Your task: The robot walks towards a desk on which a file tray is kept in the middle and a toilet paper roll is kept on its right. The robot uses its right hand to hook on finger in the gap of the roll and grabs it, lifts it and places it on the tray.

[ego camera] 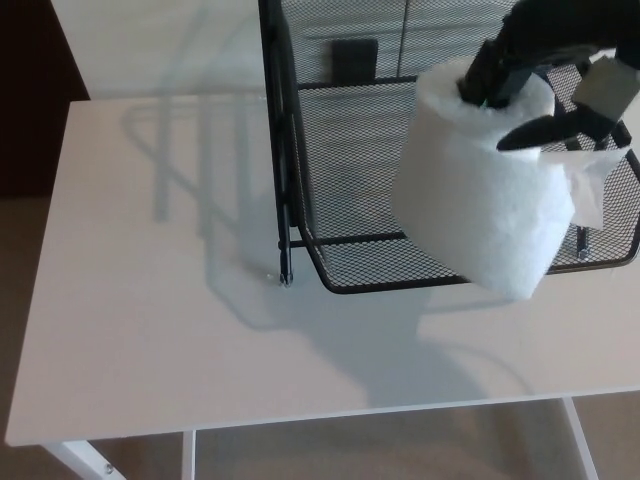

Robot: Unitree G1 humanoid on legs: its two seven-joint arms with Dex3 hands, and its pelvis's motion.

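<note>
The white desk (150, 300) fills most of the head view, its near edge and two white legs cut off at the bottom, with shadows of the wire frame falling across its left half. The black mesh file tray (400, 282) stands on the desk from the middle to the right; its upper tier and right side run out of the picture. The toilet paper roll (480, 210) hangs tilted in the air above the tray's front right part, hiding a middle stretch of the front rim; whether it touches the mesh cannot be told. The right hand (550, 40) comes in from the top right, cut off by the edge, and holds the roll: one finger (490, 80) is hooked down into the core, another (545, 130) lies against the roll's outer top edge. A loose sheet (592, 190) sticks out on the roll's right. A small dark rectangle (354, 62) behind the mesh is too unclear to name.
</note>
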